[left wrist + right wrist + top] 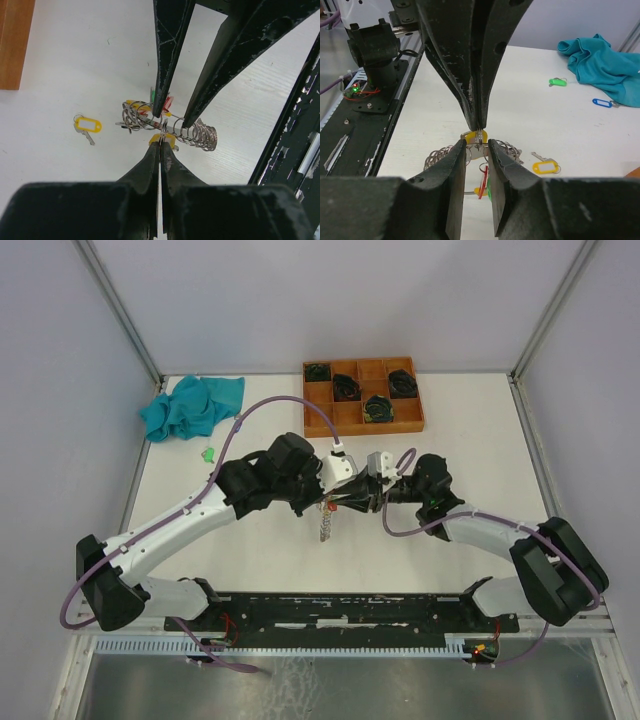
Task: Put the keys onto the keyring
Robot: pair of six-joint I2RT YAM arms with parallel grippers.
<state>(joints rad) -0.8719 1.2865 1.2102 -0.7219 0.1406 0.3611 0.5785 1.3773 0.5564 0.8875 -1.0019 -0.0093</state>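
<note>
A metal bar strung with many keyrings [200,136] is held up in the air over mid-table; it also shows in the top view [325,525]. My left gripper [161,142] is shut on a small ring [163,131] at the bar, with a yellow tag [169,142] just under it. My right gripper [477,145] is closed to a narrow gap on the bar's pale middle [481,148]. Red, green and yellow tags [484,181] hang below it. A loose yellow-tagged key [88,125] lies on the table, also in the right wrist view [544,166].
A green-tagged key [558,81] and a blue-tagged key [602,102] lie near a teal cloth [192,406] at the back left. A wooden tray [362,396] with black coiled bundles stands at the back. The black base rail [360,612] runs along the near edge.
</note>
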